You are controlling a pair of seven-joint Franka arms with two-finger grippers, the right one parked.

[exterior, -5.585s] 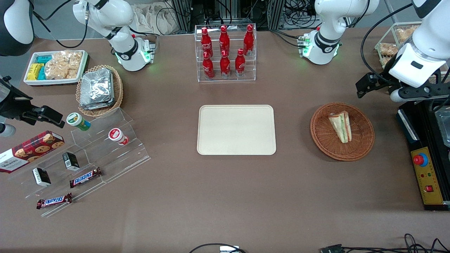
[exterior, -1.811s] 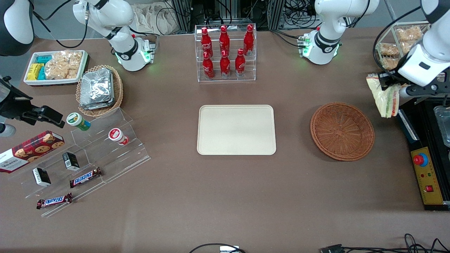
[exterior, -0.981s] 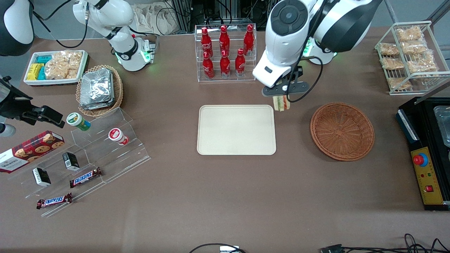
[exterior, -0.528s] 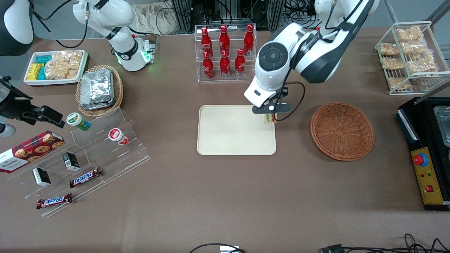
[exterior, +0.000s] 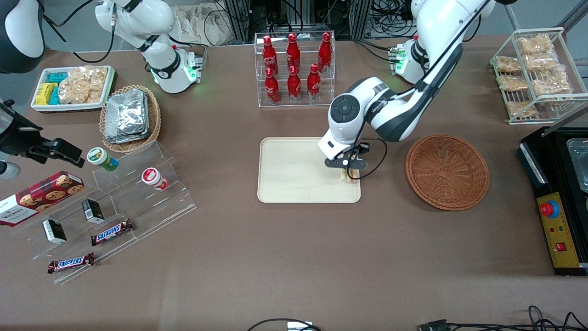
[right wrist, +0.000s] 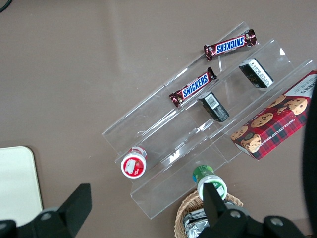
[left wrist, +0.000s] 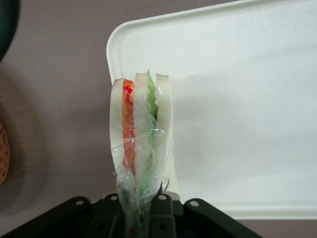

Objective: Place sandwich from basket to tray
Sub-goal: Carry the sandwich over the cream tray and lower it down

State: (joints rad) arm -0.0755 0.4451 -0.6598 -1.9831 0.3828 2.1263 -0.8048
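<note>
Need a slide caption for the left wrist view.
Gripper shut on the wrapped sandwich, hanging over a corner of the tray.

White rounded shells on the working arm (exterior: 413,92), with black joint bands and a round dark-grey cap. Black gripper (exterior: 347,168) hanging low above a cream tray's corner, thin black cable looping beside it. Green lamps glowing at the base (exterior: 404,62).

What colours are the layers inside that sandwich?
White bread with red and green filling in the sandwich that the gripper holds; clearest in the left wrist view.
</note>
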